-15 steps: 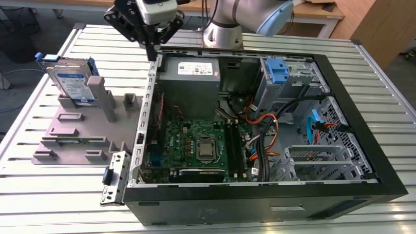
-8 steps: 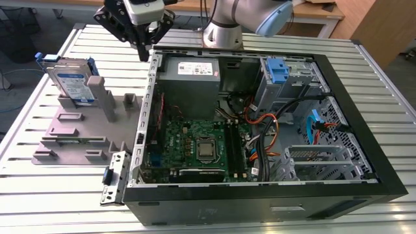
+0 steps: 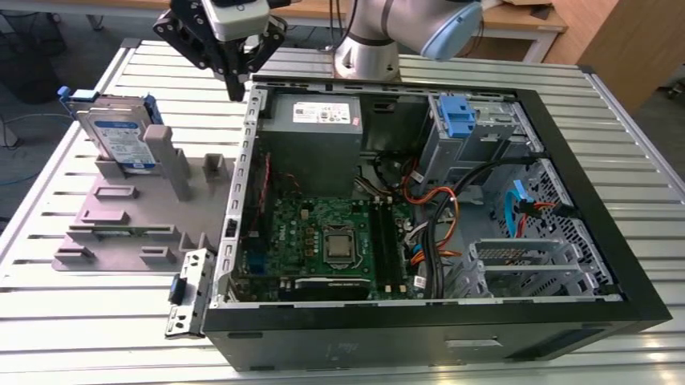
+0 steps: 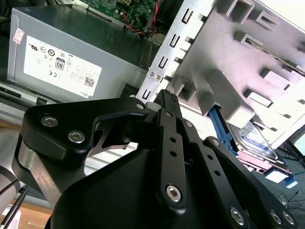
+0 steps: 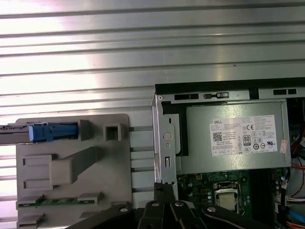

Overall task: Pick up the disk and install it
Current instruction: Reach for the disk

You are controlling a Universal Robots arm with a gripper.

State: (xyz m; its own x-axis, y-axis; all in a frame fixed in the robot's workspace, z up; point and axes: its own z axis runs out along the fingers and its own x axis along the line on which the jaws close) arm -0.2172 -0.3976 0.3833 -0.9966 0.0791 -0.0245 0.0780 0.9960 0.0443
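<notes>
The disk [image 3: 115, 138], silver with a blue-and-white label and blue side rails, stands upright on edge in the grey slotted tray [image 3: 112, 220] at the exterior view's left. My gripper [image 3: 236, 85] hangs above the table beside the far corner of the open computer case [image 3: 599, 241], to the exterior view's right of the disk and apart from it. Its black fingers are shut together with nothing between them. The second wrist view shows the fingertips [image 4: 166, 99] closed, with the disk [image 4: 255, 142] standing in the tray [image 4: 228, 57]. In the first wrist view the disk [image 5: 50, 131] appears edge-on.
The open case holds a grey power supply [image 3: 313, 136], a green motherboard [image 3: 321, 241], bundled cables [image 3: 439, 216] and a metal drive cage with a blue latch [image 3: 457, 117]. A detached metal bracket [image 3: 184, 295] lies by the case's near corner. The ribbed metal table [image 3: 96, 337] surrounds everything.
</notes>
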